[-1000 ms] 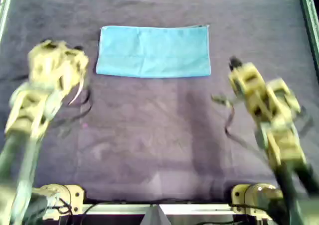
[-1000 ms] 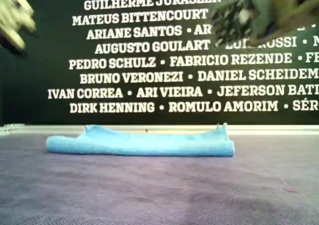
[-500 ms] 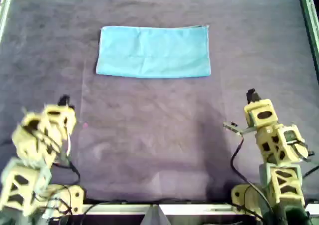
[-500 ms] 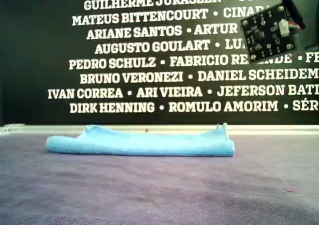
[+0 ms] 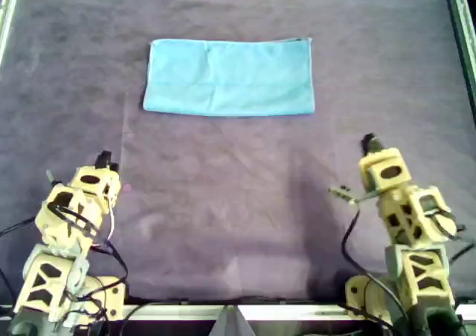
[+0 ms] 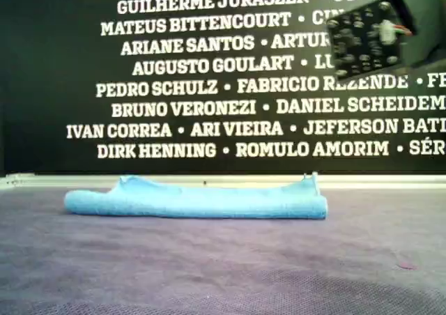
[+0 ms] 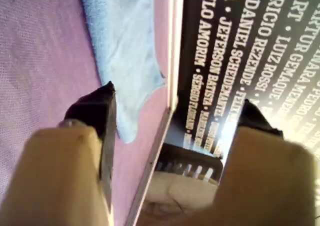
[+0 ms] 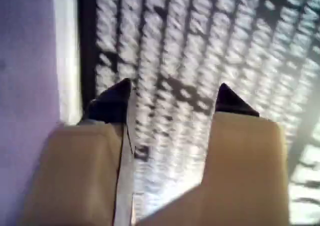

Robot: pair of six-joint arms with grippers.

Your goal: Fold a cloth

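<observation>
Overhead view: cloth (image 5: 229, 77), light blue, folded into a flat rectangle, on the far middle of the purple tabletop (image 5: 245, 202); two arms drawn back to the near edge, at left and right of this view, well apart from the cloth. Exterior view: cloth (image 6: 198, 202) as a low folded band before a black wall of white names (image 6: 209, 85). Wrist views: left end effector (image 7: 175, 111) spread wide and empty, cloth beyond it; right end effector (image 8: 172, 98) likewise wide, nothing held.

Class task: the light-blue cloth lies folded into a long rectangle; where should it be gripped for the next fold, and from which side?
Probably pinch the cloth at both corners of one short end, from above: it lies flat on the purple felt, with its corners free.
</observation>
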